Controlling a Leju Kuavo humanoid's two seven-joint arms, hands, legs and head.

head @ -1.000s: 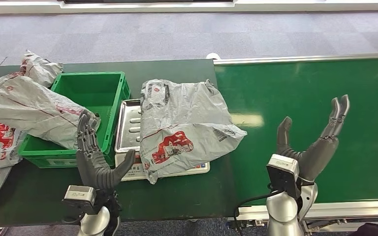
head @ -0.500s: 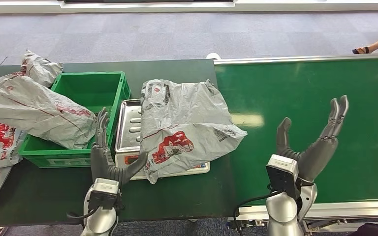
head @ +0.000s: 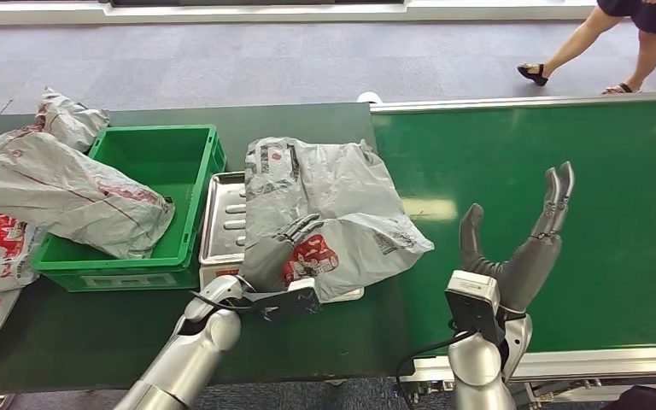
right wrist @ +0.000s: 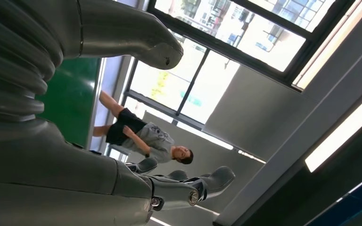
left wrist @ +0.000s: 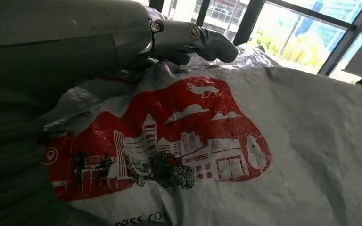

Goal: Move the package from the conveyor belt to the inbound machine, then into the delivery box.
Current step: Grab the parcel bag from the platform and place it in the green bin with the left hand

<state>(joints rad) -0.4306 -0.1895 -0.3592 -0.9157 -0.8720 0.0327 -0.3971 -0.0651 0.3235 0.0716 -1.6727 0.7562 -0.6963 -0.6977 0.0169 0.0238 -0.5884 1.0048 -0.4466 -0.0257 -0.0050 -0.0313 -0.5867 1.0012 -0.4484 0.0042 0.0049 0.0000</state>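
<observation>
The left hand (head: 280, 253), at lower centre of the head view, is laid on the near edge of the grey package (head: 329, 213), its fingers (left wrist: 202, 40) held straight over the crinkled film beside the red print; whether the film is truly pinched or only pressed cannot be told. The package is spread across the metal tray of the inbound machine (head: 219, 218) in the middle of the frame, with its right corner hanging past the tray toward the conveyor belt (head: 632, 171). The green delivery box (head: 155, 154) stands just left of the tray, with another grey bag (head: 60, 192) draped over its left rim. The right hand (head: 521, 248), at lower right above the belt, is held with fingers spread apart and nothing in it. The package is judged light, soft and slippery, likely to sag and slide; a gathered fold near the printed edge would give the surest hold, not the flat face.
</observation>
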